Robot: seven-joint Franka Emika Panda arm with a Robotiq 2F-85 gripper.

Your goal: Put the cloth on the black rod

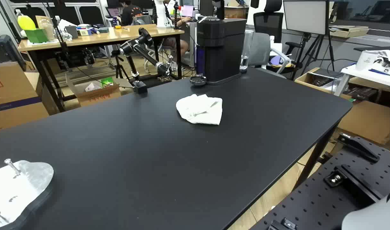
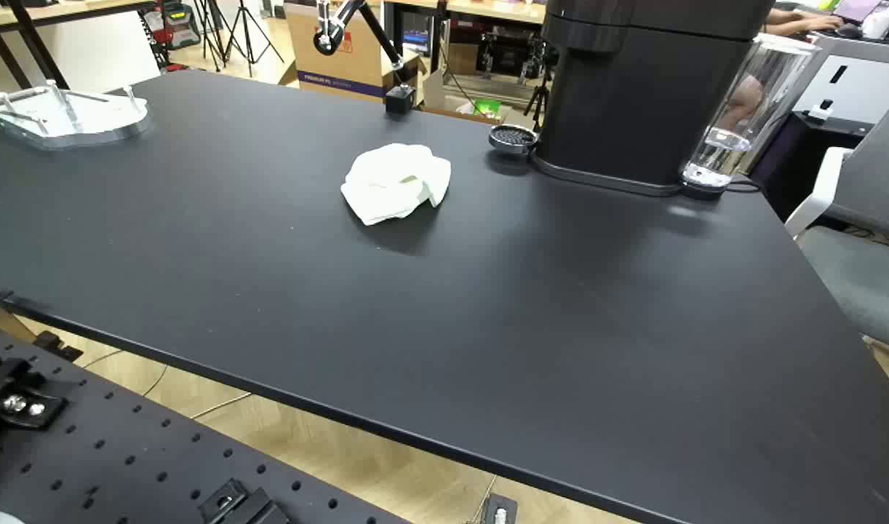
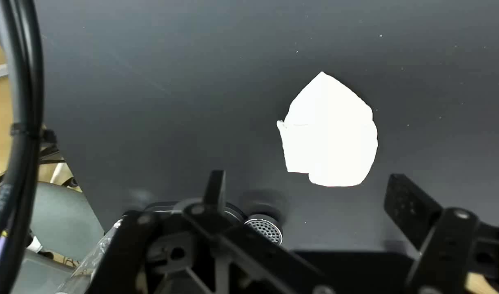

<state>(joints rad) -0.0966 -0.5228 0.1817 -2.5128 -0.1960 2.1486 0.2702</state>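
Note:
The white cloth (image 1: 199, 109) lies crumpled in a loose heap on the black table. It also shows in an exterior view (image 2: 395, 183) and in the wrist view (image 3: 331, 139), where it is overexposed. A black rod (image 1: 132, 67) rises from a small block at the table's far edge and carries a jointed arm. It also shows in an exterior view (image 2: 381, 35); it is not seen in the wrist view. My gripper (image 3: 306, 179) is open and empty above the table. Its fingers stand wide apart, with the cloth ahead of them and not between them. One exterior view does not show the gripper.
A tall black machine (image 2: 648, 102) with a round perforated tray (image 2: 512, 138) and a clear water tank (image 1: 245, 48) stands on the table near the cloth. A pale plate with metal pegs (image 1: 26, 182) lies at the table's other end. A perforated black board (image 1: 310, 191) borders the near edge.

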